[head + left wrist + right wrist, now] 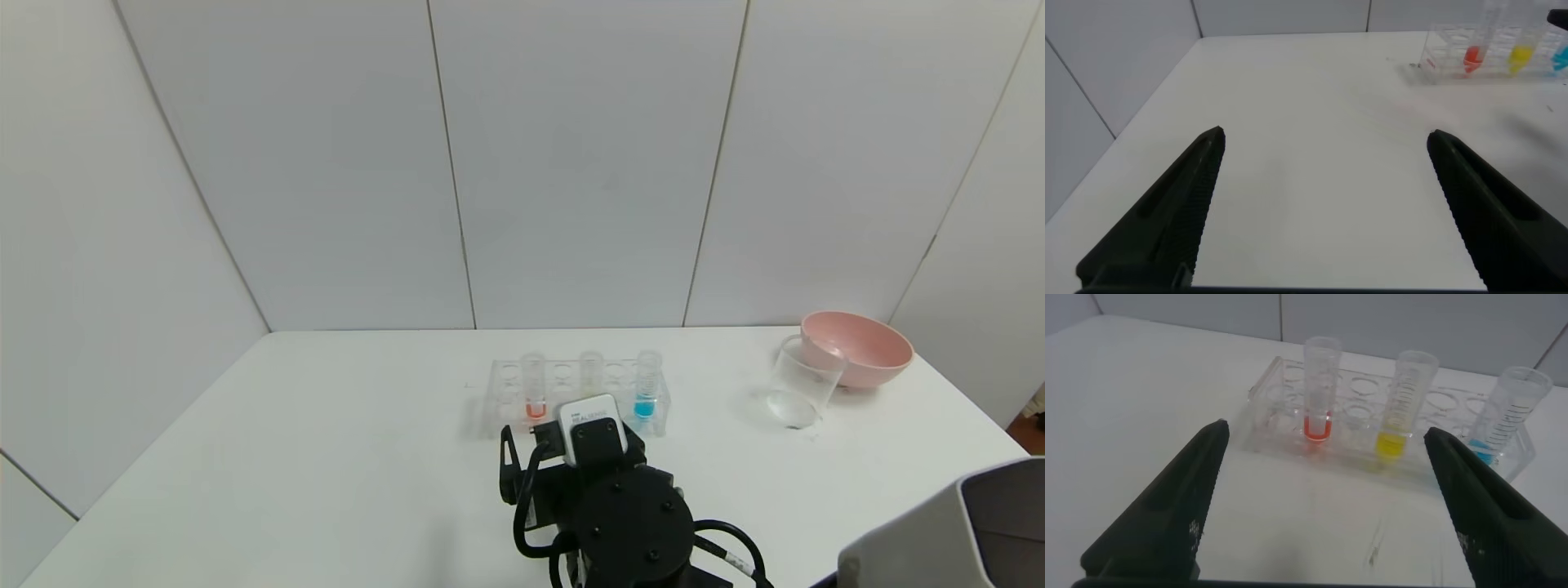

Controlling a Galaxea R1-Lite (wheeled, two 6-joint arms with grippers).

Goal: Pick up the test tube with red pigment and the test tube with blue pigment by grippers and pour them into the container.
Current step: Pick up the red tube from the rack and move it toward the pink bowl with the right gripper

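1. Right gripper [1327, 506], jaws spread wide and empty, sits just short of the rack [502, 390]
2. Test tube with red pigment [1320, 390] stands upright directly ahead; test tube with blue pigment [1507, 416] is offset to its right

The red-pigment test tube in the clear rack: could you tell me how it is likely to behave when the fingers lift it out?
The test tube with red pigment looks smooth and clear, so probably slippery and fragile. It holds only a little liquid, so likely light. Being round, it would probably roll if laid on the table outside the rack.
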